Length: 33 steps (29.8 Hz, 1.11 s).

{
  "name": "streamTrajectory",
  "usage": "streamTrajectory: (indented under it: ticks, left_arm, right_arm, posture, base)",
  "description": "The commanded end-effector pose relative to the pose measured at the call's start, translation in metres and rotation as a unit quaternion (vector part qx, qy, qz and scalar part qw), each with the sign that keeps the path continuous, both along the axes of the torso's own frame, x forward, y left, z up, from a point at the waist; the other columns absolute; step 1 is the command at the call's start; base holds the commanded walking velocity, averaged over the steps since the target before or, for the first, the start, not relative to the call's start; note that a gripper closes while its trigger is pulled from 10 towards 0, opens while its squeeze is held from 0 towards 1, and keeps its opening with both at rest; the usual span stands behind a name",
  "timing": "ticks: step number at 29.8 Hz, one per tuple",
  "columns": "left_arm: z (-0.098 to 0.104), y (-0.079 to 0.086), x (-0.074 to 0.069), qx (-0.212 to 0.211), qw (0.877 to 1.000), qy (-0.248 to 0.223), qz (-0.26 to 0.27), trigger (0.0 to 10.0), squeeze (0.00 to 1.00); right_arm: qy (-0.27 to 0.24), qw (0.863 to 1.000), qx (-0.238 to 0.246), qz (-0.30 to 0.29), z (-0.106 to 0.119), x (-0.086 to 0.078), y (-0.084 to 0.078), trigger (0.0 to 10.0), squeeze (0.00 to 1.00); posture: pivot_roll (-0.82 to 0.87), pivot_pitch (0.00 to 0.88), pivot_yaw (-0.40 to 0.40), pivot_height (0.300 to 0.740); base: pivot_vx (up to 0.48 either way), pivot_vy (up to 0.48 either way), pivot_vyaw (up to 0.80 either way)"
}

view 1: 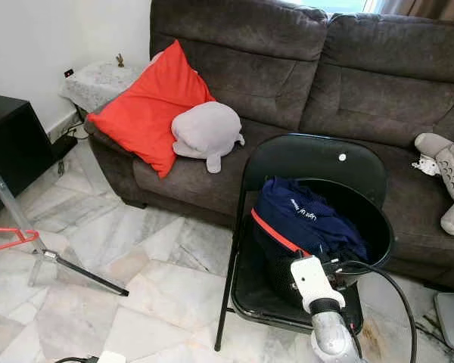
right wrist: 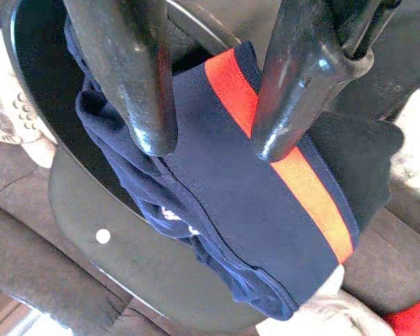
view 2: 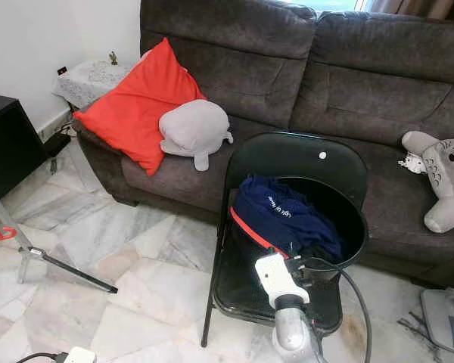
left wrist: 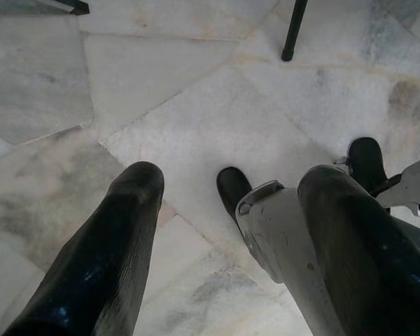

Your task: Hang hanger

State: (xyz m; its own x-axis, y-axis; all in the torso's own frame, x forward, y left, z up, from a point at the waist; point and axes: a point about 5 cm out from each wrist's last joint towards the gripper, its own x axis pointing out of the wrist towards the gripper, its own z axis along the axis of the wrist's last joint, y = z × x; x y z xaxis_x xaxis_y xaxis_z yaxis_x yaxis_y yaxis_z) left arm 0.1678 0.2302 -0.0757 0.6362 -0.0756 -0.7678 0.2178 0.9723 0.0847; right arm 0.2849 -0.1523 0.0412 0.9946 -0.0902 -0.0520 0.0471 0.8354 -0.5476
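Note:
A navy garment (view 1: 303,219) with a red-orange stripe (right wrist: 287,168) lies bunched in a black round basket (view 1: 384,227) on a black folding chair (view 1: 310,159). My right arm's white wrist (view 1: 312,281) reaches up to the basket from the near side. In the right wrist view my right gripper (right wrist: 206,143) is open, its two fingers (right wrist: 143,105) just over the garment, one on each side of the stripe. A red hanger (view 1: 7,238) shows at the far left edge, by a silver stand leg. My left gripper (left wrist: 231,178) hangs open over the marble floor.
Behind the chair runs a dark grey sofa (view 1: 303,68) with a red cushion (view 1: 147,106), a grey plush (view 1: 206,132) and another plush toy (view 1: 450,174). The silver stand's legs (view 1: 76,272) sprawl on the floor at left, near a black cabinet (view 1: 7,151). Cables (view 1: 397,302) trail by the chair.

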Motion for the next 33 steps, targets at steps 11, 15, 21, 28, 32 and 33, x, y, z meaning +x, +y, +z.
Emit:
streamTrajectory:
  ticks: [11,15,21,28,32,33]
  left_arm:
    - [-0.004,0.0,-0.006,0.002,1.0,0.021,-0.012,10.0,0.0]
    - [-0.003,0.0,-0.006,0.003,1.0,0.021,-0.011,10.0,0.0]
    - [-0.003,0.0,-0.006,0.002,1.0,0.021,-0.012,10.0,0.0]
    - [-0.004,-0.001,-0.006,0.001,1.0,0.022,-0.012,10.0,0.0]
    - [-0.004,-0.001,-0.007,0.001,1.0,0.022,-0.012,10.0,0.0]
    - [-0.004,-0.001,-0.007,0.001,1.0,0.022,-0.012,10.0,0.0]
  right_arm:
    - [0.019,0.999,-0.016,-0.035,-0.008,-0.006,-0.011,10.0,0.0]
    - [0.004,1.0,-0.017,-0.012,-0.002,-0.002,-0.005,10.0,0.0]
    - [0.014,1.0,-0.022,0.014,-0.005,-0.004,0.002,10.0,0.0]
    - [0.023,0.997,-0.056,0.054,-0.009,-0.007,0.01,10.0,0.0]
    - [0.027,0.997,-0.059,0.051,-0.009,-0.007,0.009,10.0,0.0]
    - [0.027,0.997,-0.059,0.051,-0.009,-0.007,0.009,10.0,0.0]
  posture:
    - [0.0,0.091,-0.037,0.74]
    - [0.0,0.091,-0.037,0.74]
    - [0.0,0.091,-0.038,0.74]
    - [0.0,0.091,-0.04,0.74]
    - [0.0,0.09,-0.041,0.74]
    - [0.0,0.09,-0.041,0.74]
  base:
    - [0.0,0.0,0.0]
    - [0.0,0.0,0.0]
    - [0.0,0.0,0.0]
    - [0.0,0.0,0.0]
    - [0.0,0.0,0.0]
    - [0.0,0.0,0.0]
